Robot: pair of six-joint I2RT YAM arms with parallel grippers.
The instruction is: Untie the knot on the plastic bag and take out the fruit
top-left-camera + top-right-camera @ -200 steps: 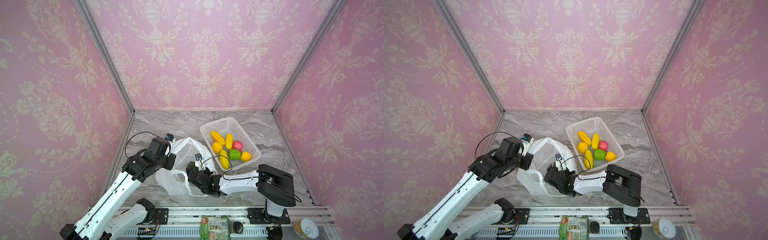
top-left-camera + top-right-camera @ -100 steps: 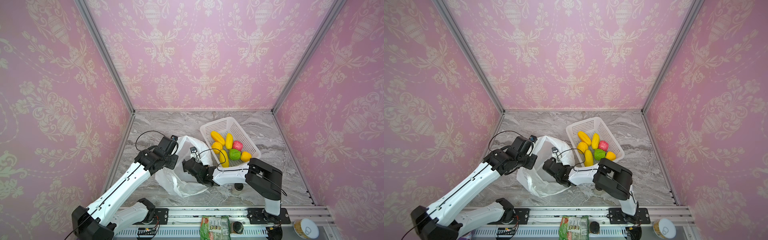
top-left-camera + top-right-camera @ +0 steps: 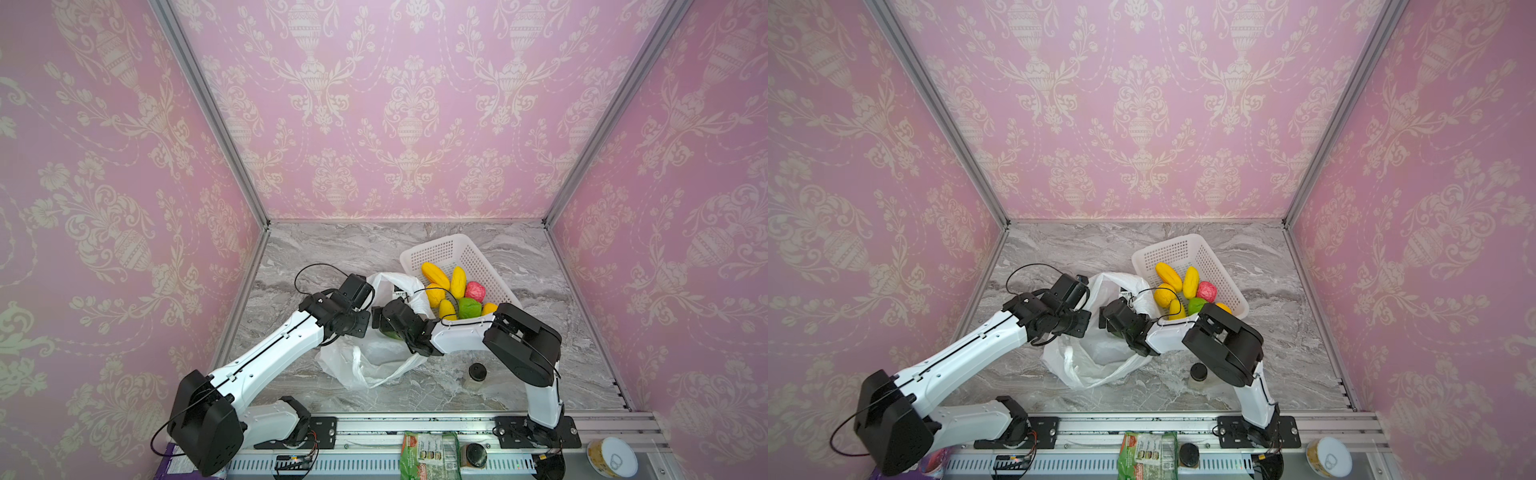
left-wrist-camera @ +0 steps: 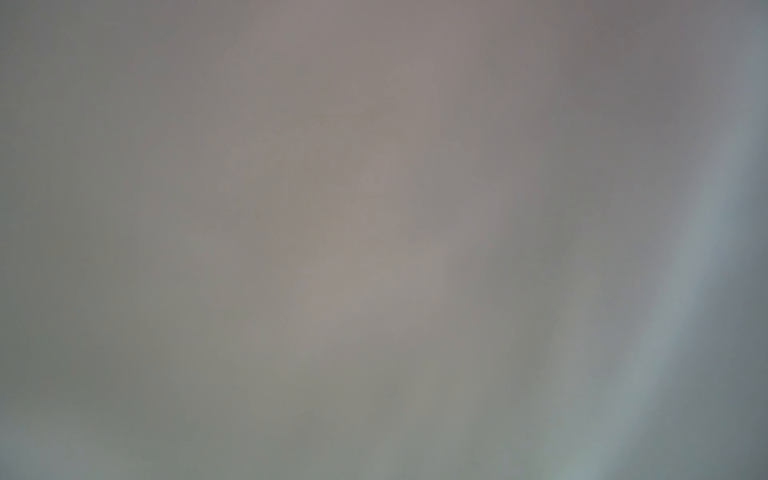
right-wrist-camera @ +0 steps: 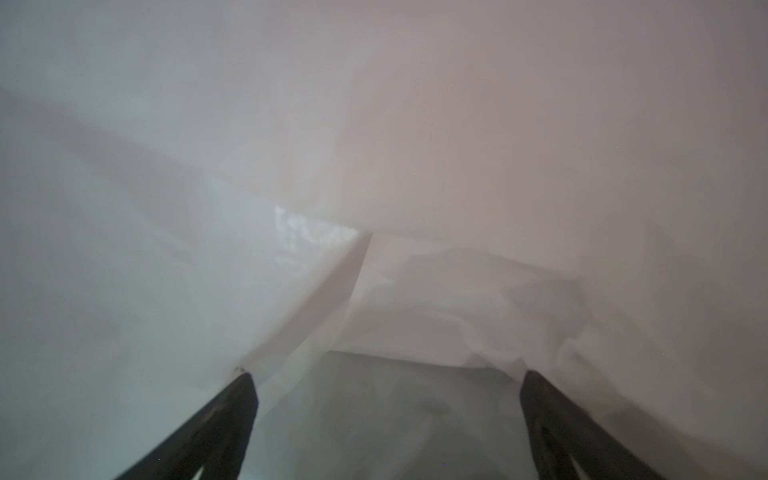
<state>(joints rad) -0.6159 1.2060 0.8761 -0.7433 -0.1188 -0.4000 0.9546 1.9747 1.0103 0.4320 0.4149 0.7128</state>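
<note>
The white plastic bag (image 3: 376, 357) lies crumpled on the marble table, its mouth turned up in both top views. My left gripper (image 3: 365, 322) is shut on the bag's left edge, and plastic covers the left wrist view. My right gripper (image 5: 386, 376) is open inside the bag, fingers (image 5: 232, 409) wide apart with only plastic between them. A bit of green (image 3: 390, 333) shows beneath it. Several fruit (image 3: 458, 281), yellow, pink-red, green and orange, lie in the white basket (image 3: 446, 246). The knot is out of view.
The basket (image 3: 1177, 245) stands to the right of the bag (image 3: 1096, 361). A small black-lidded jar (image 3: 477, 372) sits on the table by the right arm's elbow. A green packet (image 3: 430, 455) and a tin (image 3: 611, 457) lie on the front rail. Pink walls close three sides.
My left arm has come down with the bag's edge. My right gripper has pushed farther back, deeper into the bag. The bag lies about where it did.
</note>
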